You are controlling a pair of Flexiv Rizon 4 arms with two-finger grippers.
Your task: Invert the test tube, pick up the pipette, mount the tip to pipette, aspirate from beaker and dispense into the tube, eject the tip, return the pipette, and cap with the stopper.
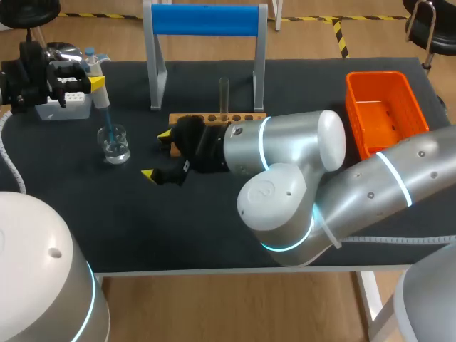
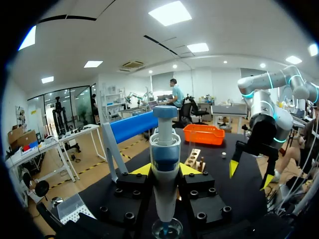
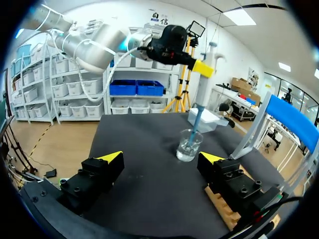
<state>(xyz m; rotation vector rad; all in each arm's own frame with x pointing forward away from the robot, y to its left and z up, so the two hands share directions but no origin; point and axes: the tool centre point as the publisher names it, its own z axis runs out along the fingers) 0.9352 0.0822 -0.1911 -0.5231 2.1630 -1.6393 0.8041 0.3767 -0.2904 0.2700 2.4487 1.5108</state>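
Left gripper (image 2: 165, 170) is clamped on the pipette (image 2: 165, 149), 1 yellow finger each side of the body, and the blue tip (image 1: 107, 122) is dipped into the beaker (image 1: 115, 144) near the left end of the table (image 1: 320, 85). Right gripper (image 3: 162, 158) is spread wide with nothing between its 2 fingers, hanging low beside the wooden rack (image 1: 214, 117), where the test tube (image 1: 224, 96) stands upright

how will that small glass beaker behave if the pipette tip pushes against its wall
The beaker looks small and thin-walled with little liquid, so probably light and easily shifted. Clear glass suggests fragile and fairly slippery. It looks about as wide as tall, so more likely to slide than tip.
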